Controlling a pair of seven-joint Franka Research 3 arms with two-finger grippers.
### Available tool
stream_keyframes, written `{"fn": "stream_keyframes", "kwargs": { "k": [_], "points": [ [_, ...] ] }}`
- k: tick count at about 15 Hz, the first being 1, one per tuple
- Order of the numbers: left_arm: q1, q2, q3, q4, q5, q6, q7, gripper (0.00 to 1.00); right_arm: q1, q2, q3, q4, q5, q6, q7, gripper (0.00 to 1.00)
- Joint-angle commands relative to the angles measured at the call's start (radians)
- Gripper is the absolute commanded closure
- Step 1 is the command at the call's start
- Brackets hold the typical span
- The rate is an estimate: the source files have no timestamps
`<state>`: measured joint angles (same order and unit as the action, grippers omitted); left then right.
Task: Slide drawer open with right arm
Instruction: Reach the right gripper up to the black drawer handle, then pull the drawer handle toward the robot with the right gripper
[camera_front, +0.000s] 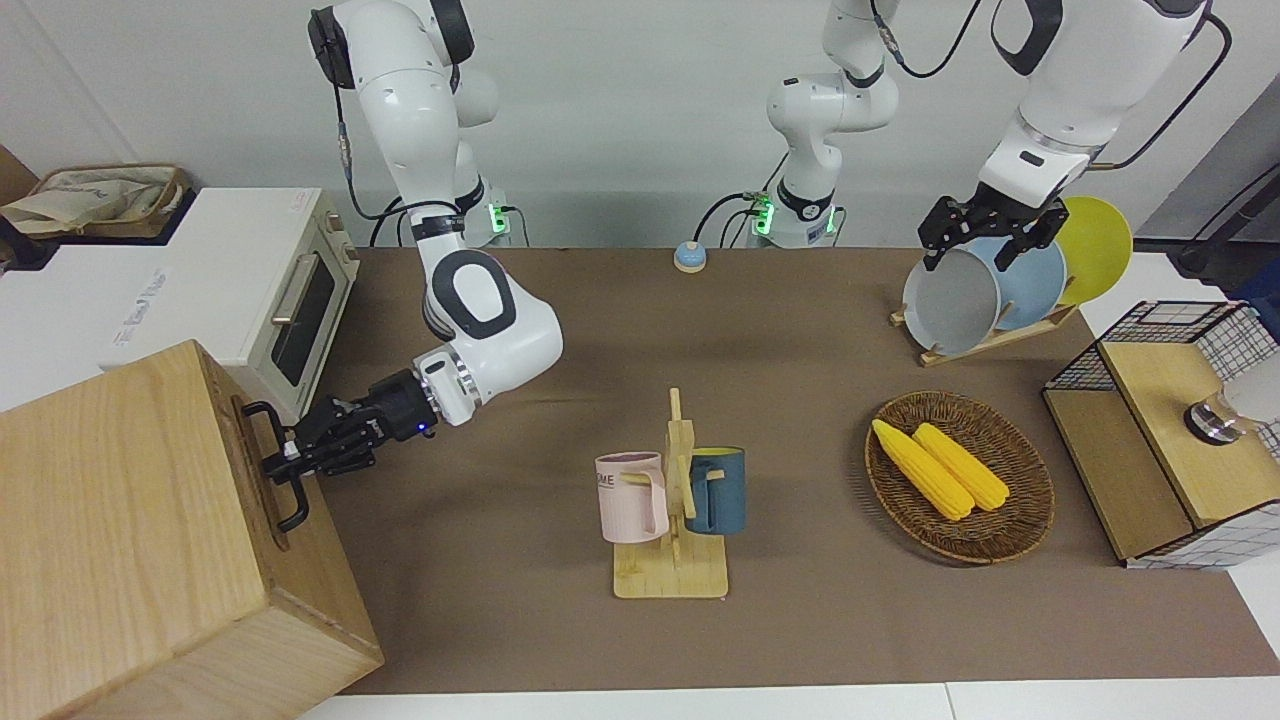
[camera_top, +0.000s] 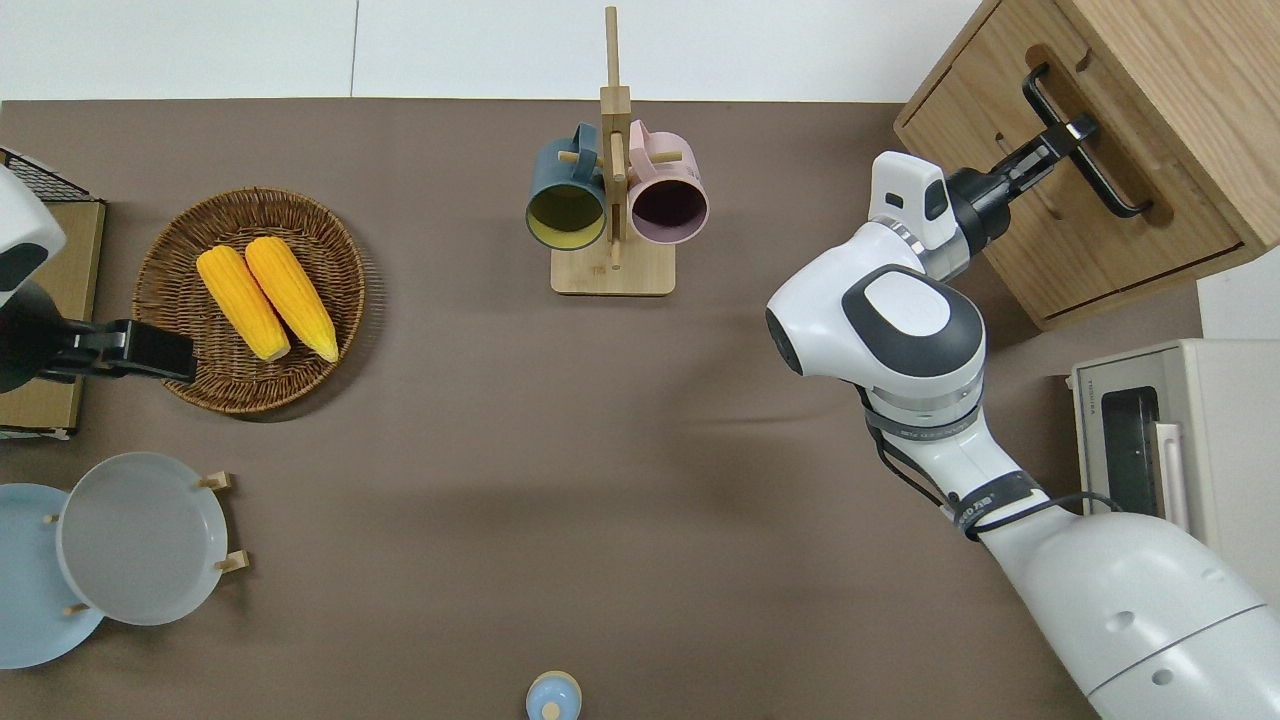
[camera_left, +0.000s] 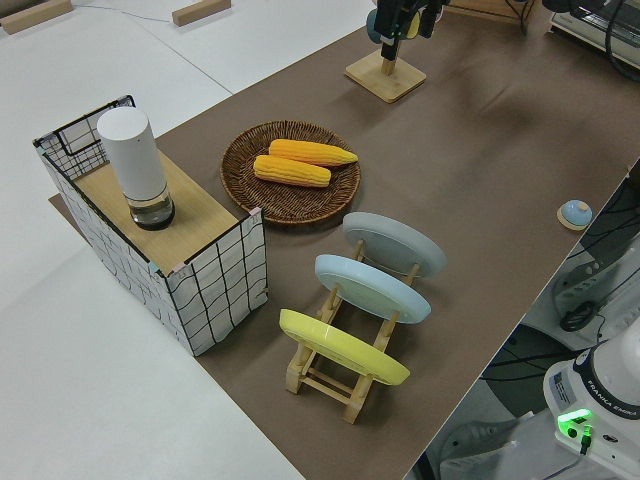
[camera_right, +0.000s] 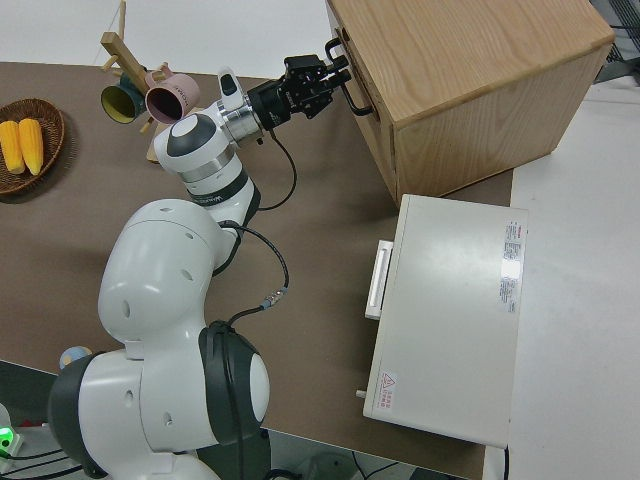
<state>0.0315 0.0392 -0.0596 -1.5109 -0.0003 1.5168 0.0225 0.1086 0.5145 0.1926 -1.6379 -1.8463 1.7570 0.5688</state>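
From the front, the right tool (camera_front: 290, 462) is clamped on the black bar handle (camera_front: 283, 470) of the drawer (camera_front: 262, 470), which sits in the wooden box (camera_front: 130, 530) at the right arm's end of the tabletop (camera_front: 800, 620), a grip suited to pulling straight out. Overhead, the drawer front looks flush with the box, so it seems not yet open. The right side view shows the same hold; the left arm is parked, and its tool is open.

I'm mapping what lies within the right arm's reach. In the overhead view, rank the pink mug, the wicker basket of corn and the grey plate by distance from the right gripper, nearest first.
Measured from the right gripper at the drawer's black bar handle:
1. Pink mug, on the wooden mug rack mid-table.
2. Round wicker basket holding two corn cobs, toward the left arm's end.
3. Grey plate, in the plate rack, also that end, nearer the robots.
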Motion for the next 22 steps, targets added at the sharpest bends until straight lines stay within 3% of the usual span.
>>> {"fn": "stream_keyframes", "kwargs": {
  "k": [1,7,11,16,22],
  "points": [
    [0.004,0.011,-0.006,0.026,0.017,-0.020,0.010,0.01,-0.014,-0.002,0.011,0.009,-0.024,0.010,-0.012,1.000],
    [0.004,0.011,-0.006,0.024,0.017,-0.020,0.010,0.01,0.051,-0.008,0.016,0.007,0.051,-0.013,-0.018,1.000],
    [0.004,0.011,-0.006,0.026,0.017,-0.020,0.010,0.01,0.126,-0.008,0.018,0.009,0.104,-0.088,-0.021,1.000],
    [0.004,0.011,-0.006,0.024,0.017,-0.020,0.010,0.01,0.275,-0.013,0.018,0.026,0.220,-0.227,-0.033,1.000],
    [0.004,0.013,-0.006,0.026,0.017,-0.020,0.010,0.01,0.381,-0.011,0.018,0.046,0.301,-0.303,-0.063,1.000]
  ]
}}
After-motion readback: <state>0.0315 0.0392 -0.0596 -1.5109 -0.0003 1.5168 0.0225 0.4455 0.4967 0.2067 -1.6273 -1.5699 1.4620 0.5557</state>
